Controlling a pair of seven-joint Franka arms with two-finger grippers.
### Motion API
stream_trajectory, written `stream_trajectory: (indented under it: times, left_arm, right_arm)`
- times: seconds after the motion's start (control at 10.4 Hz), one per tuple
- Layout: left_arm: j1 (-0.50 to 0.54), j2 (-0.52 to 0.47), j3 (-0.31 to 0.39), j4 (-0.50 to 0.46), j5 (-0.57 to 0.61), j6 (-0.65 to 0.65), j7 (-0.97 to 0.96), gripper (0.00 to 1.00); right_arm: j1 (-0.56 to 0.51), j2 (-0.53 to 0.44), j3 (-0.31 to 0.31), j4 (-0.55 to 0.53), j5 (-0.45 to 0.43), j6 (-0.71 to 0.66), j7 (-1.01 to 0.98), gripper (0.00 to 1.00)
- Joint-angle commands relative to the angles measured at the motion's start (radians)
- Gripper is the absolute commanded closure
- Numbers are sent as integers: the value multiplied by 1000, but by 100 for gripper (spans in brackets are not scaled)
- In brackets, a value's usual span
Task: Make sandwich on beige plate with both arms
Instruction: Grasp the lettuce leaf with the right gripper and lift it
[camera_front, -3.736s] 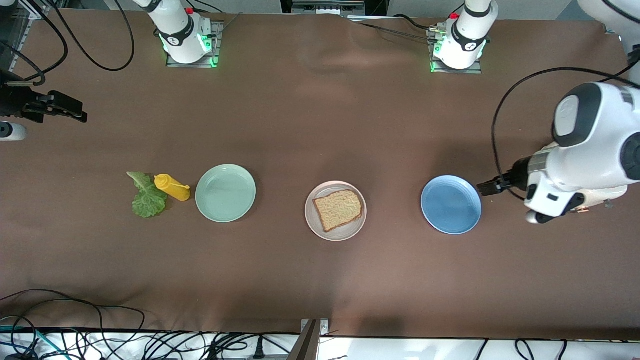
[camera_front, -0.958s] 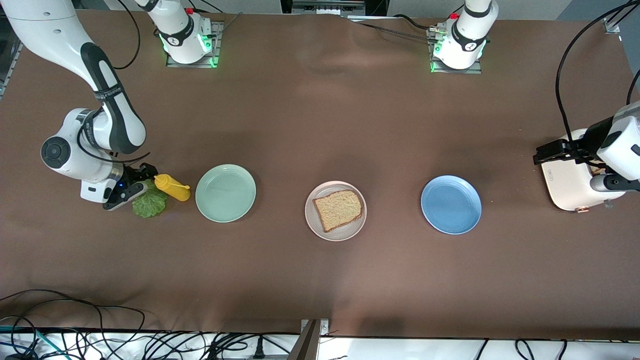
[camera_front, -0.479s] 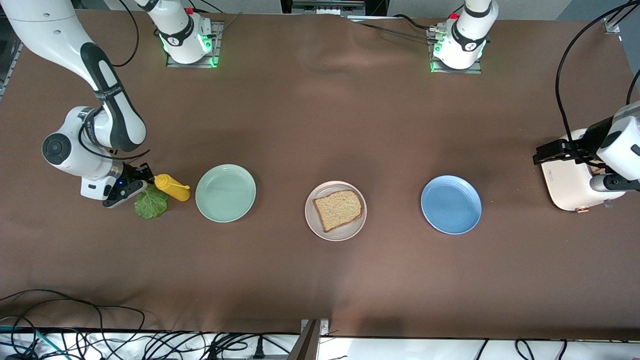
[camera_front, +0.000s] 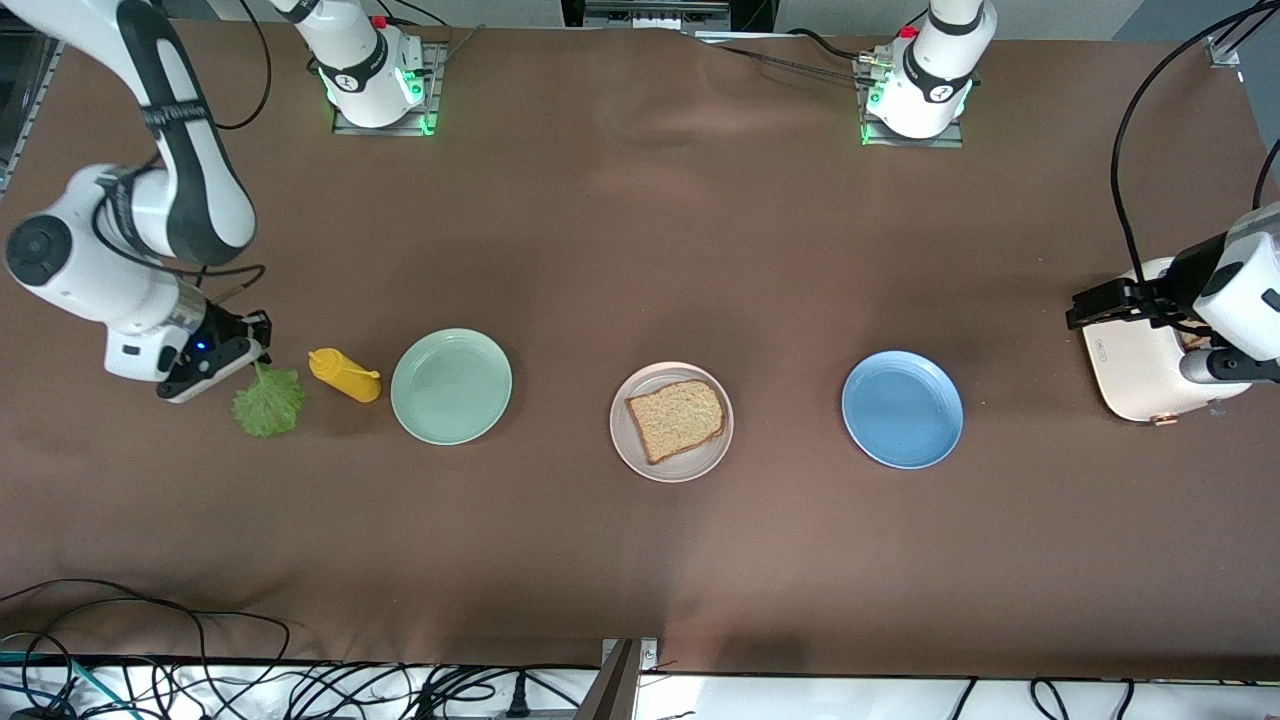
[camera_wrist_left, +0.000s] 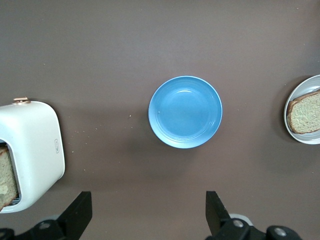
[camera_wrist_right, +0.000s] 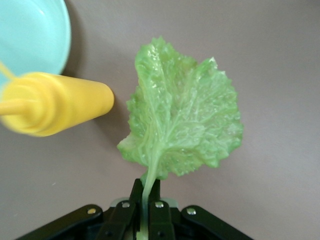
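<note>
One slice of brown bread (camera_front: 677, 418) lies on the beige plate (camera_front: 630, 448) at mid table; both also show in the left wrist view, the plate (camera_wrist_left: 295, 135) at the edge. My right gripper (camera_front: 258, 356) is shut on the stem of the green lettuce leaf (camera_front: 268, 402), lifted over the table at the right arm's end; in the right wrist view the leaf (camera_wrist_right: 182, 115) hangs from my gripper (camera_wrist_right: 146, 192). My left gripper (camera_wrist_left: 148, 212) is open and empty, up over the toaster (camera_front: 1130, 372), where a second slice (camera_wrist_left: 6, 175) sits in the slot.
A yellow squeeze bottle (camera_front: 343, 375) lies beside the hanging leaf, with a mint-green plate (camera_front: 451, 385) beside it toward the beige plate. A blue plate (camera_front: 902, 408) sits between the beige plate and the toaster. Cables run along the table's near edge.
My right arm came down beside the bottle, shut on the lettuce stem and lifted the leaf up and away from the bottle. My left arm moved over the toaster and has stayed still since.
</note>
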Motion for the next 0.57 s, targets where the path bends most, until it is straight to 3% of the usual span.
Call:
stream_trajectory:
  times: [0.0, 0.19, 0.48]
  left_arm:
    - [-1, -7, -1, 11, 26, -15, 20, 0]
    - [0, -7, 0, 11, 26, -15, 20, 0]
    - [0, -7, -1, 11, 26, -15, 20, 0]
  right_arm:
    - [-16, -126, 14, -23, 21, -97, -25, 100]
    - [-15, -180, 16, 17, 24, -206, -19, 100]
    - [-8, -176, 95, 97, 24, -277, 88, 100]
